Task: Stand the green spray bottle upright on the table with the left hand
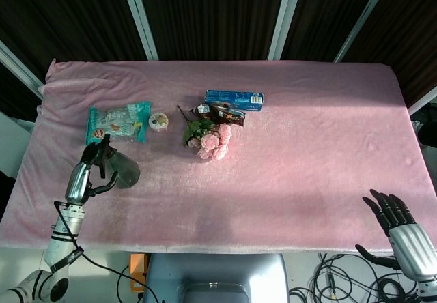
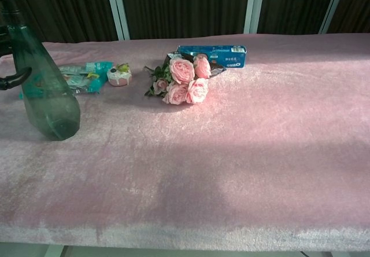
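The left hand (image 1: 87,173) is gripping the green spray bottle (image 2: 43,77) near its upper part, fingers wrapping the neck — in the chest view only dark fingertips (image 2: 16,77) are showing at the frame's left edge. The bottle is standing on its base on the pink tablecloth (image 1: 307,132) at the table's left front, leaning slightly, just in front of a teal snack packet (image 1: 117,121). A small round cup (image 1: 159,121), a bouquet of pink roses (image 1: 210,139) and a blue box (image 1: 234,99) are lying toward the middle. The right hand (image 1: 399,228) is hovering off the table's front right corner, fingers spreading apart and holding nothing
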Robot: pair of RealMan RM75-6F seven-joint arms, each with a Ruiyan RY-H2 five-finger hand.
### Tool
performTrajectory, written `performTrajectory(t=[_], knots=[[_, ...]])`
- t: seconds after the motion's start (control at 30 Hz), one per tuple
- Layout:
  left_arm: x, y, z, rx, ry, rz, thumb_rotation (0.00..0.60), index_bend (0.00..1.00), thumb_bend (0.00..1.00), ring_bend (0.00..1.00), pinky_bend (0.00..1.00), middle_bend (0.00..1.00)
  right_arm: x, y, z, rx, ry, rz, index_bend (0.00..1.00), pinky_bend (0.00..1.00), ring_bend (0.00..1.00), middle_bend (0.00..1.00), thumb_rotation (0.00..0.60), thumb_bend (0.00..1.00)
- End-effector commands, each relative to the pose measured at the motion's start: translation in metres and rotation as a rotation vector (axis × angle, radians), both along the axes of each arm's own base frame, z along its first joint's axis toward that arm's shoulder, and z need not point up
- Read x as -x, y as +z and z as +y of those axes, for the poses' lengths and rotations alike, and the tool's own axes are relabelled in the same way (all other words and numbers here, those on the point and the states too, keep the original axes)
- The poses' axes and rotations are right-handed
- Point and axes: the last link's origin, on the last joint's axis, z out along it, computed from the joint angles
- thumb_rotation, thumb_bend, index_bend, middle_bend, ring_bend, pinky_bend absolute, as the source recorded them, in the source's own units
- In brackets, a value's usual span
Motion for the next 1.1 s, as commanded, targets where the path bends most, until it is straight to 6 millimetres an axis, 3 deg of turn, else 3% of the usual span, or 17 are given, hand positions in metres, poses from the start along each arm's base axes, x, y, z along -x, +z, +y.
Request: performTrajectory(t=[0.03,0.3,0.67,0.73,0.87,1.0,1.1], knots=[[0.0,0.001,0.0,0.006,0.001,-0.004,0.6,0.1,0.4,0.06,0.0,0.31,0.0,0.0,0.0,0.0,0.0,0.0,0.0,0.0,0.0,0.0,0.6,0.34],[0.003,0.006,0.0,-0.003,0.005,-0.008,0.6,0.0,0.36,0.0,0.0,0.04,0.0,0.001,0.0,0.002,0.001,-0.002,0.0,0.0,0.0,0.0,0.6,0.34],[0.02,0.027,-0.011,-0.044,0.004,0.102,0.582,0.0,0.33,0.0,0.0,0.0,0.0,0.0,0.001,0.002,0.002,0.0,0.0,0.0,0.0,0.0,0.6,0.34],[0.036,0.038,-0.018,-0.038,0.034,0.224,0.567,0.0,0.32,0.0,0.0,0.0,0.0,0.001,0.001,0.003,0.001,0.0,0.0,0.0,0.0,0.0,0.6,0.34],[0.075,0.068,-0.048,-0.009,0.104,0.71,0.565,0.0,0.32,0.0,0.0,0.0,0.001,0.0,0.001,0.005,-0.004,0.006,0.0,0.0,0.0,0.0,0.6,0.34],[0.078,0.073,-0.087,-0.158,0.163,1.067,0.6,0.0,0.33,0.0,0.0,0.0,0.001,-0.004,-0.001,0.003,-0.008,0.023,0.0,0.0,0.0,0.0,0.6,0.34],[0.074,0.06,-0.103,-0.209,0.15,1.084,0.6,0.0,0.33,0.0,0.0,0.0,0.0,-0.008,-0.002,-0.006,-0.01,0.038,0.0,0.0,0.0,0.0,0.6,0.34]])
